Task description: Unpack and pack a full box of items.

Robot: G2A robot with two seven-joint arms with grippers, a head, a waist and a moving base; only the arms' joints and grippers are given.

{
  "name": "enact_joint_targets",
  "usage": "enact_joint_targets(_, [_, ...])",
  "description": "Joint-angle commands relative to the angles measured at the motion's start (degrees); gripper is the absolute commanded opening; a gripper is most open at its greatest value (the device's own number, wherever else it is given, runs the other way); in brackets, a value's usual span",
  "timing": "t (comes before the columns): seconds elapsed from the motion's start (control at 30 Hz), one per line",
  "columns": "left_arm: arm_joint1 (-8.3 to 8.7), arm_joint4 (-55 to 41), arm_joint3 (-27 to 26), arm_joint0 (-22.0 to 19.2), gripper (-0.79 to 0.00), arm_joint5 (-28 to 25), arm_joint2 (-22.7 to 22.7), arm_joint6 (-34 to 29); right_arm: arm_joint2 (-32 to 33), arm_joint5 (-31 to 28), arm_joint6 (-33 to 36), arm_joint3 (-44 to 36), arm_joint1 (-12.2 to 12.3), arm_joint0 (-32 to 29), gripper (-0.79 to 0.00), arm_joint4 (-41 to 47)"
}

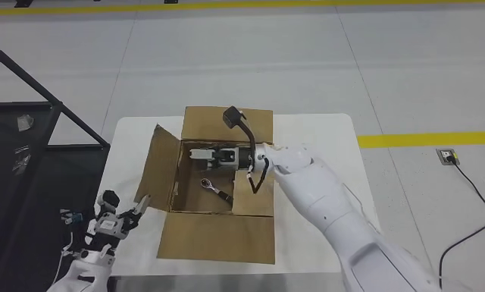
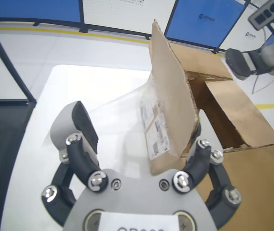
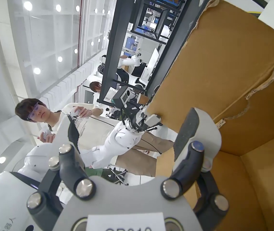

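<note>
Progress: unpacking looks almost finished, repacking not begun. Nearest, left gripper (image 1: 126,201) spread, empty, just outside left flap corner of box (image 1: 216,239). On box floor one small metal tool (image 1: 214,188), seemingly last item. Above box, right gripper (image 1: 194,155) spread wide, holding nothing.

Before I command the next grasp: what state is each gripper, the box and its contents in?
box: open on top
side flap: standing up
left gripper: open, straddling side flap
right gripper: open, above box
small metal tool: lying loose on box floor
</note>
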Motion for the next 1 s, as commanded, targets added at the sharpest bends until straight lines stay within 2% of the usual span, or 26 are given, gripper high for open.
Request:
enact_joint_targets(0.0, [0.0, -0.13, 0.71, 0.38, 0.0, 0.62, -1.27, -0.3, 1.8, 0.21, 0.17, -4.01, 1.85, -1.64, 0.0, -1.38])
enact_joint_targets(0.13, [-0.03, -0.22, 2.92, -0.74, 0.0, 0.81, -1.85, -1.2, 7.07, 1.18, 1.13, -16.09, 6.43, -7.94, 0.0, -5.53])
enact_joint_targets(0.27, [-0.07, -0.59, 4.51, -1.6, 0.0, -0.31, -1.84, -1.61, 7.07, 1.18, 1.13, -16.09, 6.43, -7.94, 0.0, -5.53])
enact_joint_targets(0.43, [-0.35, 0.98, 7.53, -3.56, 0.0, 3.28, -0.45, -2.54, 7.07, 1.18, 1.13, -16.09, 6.43, -7.94, 0.0, -5.53])
enact_joint_targets(0.5, [-0.43, 1.55, 9.01, -4.59, 0.0, 3.93, 0.27, -3.12, 8.11, 0.93, -0.78, -16.44, 6.91, -9.64, 0.0, -5.91])
enact_joint_targets(0.63, [-0.65, 2.16, 10.26, -5.0, 0.0, 4.1, 1.36, -2.41, 9.02, 0.08, 0.03, -21.69, 8.17, -12.68, 0.0, -6.96])
enact_joint_targets(0.8, [-0.89, 1.37, 6.37, -2.47, 0.0, 3.5, 0.59, 0.21, 9.41, 0.32, 0.28, -28.96, 10.15, -15.76, 0.0, -9.09])
enact_joint_targets(0.97, [-1.16, 0.21, -0.77, 1.86, 0.0, 2.78, -0.81, 2.53, 9.65, 0.48, 0.43, -29.23, 10.42, -16.12, 0.0, -9.12])
